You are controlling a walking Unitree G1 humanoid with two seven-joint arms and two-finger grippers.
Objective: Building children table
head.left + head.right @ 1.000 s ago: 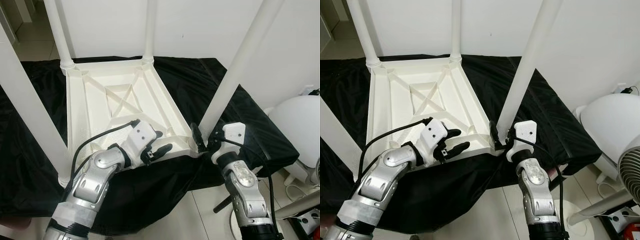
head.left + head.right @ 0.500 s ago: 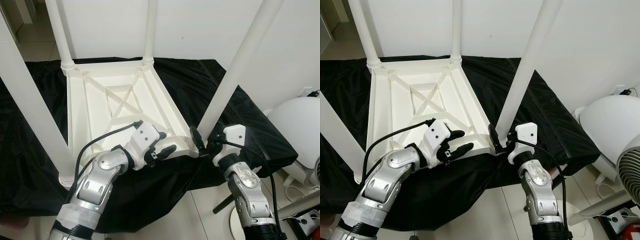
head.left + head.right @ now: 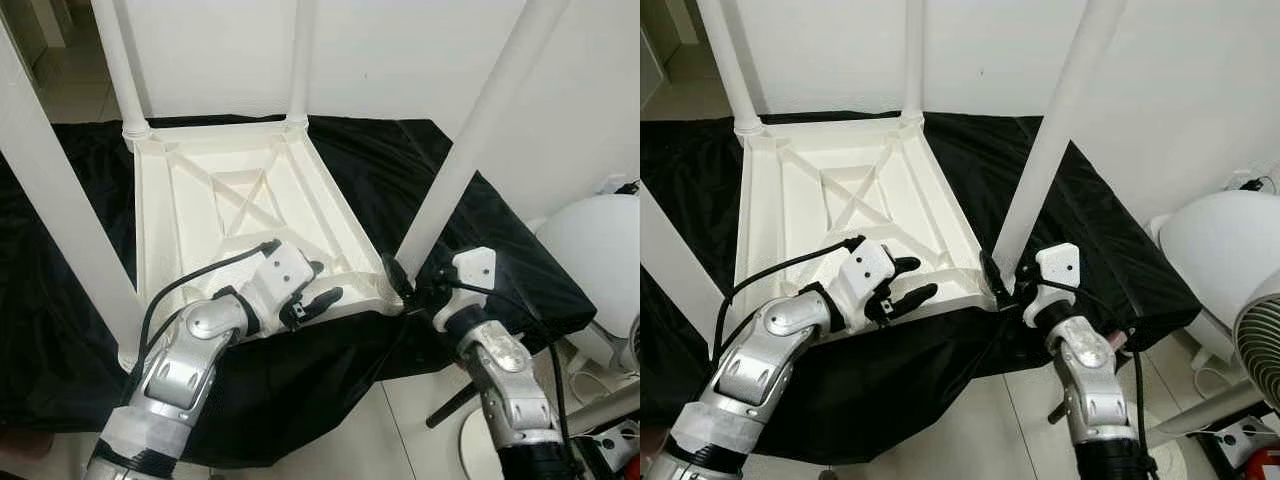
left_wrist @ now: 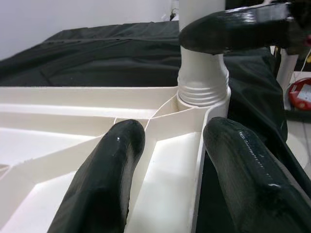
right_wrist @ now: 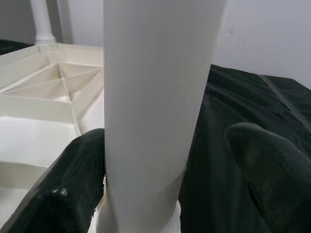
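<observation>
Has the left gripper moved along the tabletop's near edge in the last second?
No net shift. The left gripper sits at the same spot on the upturned tabletop rim, left of the near-right leg, after briefly creeping toward that leg.

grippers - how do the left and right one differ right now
The left gripper straddles the near rim of the upturned tabletop; the right gripper brackets the near right leg at its base. One right finger touches the leg; the other stands off it. Both are open.
</observation>
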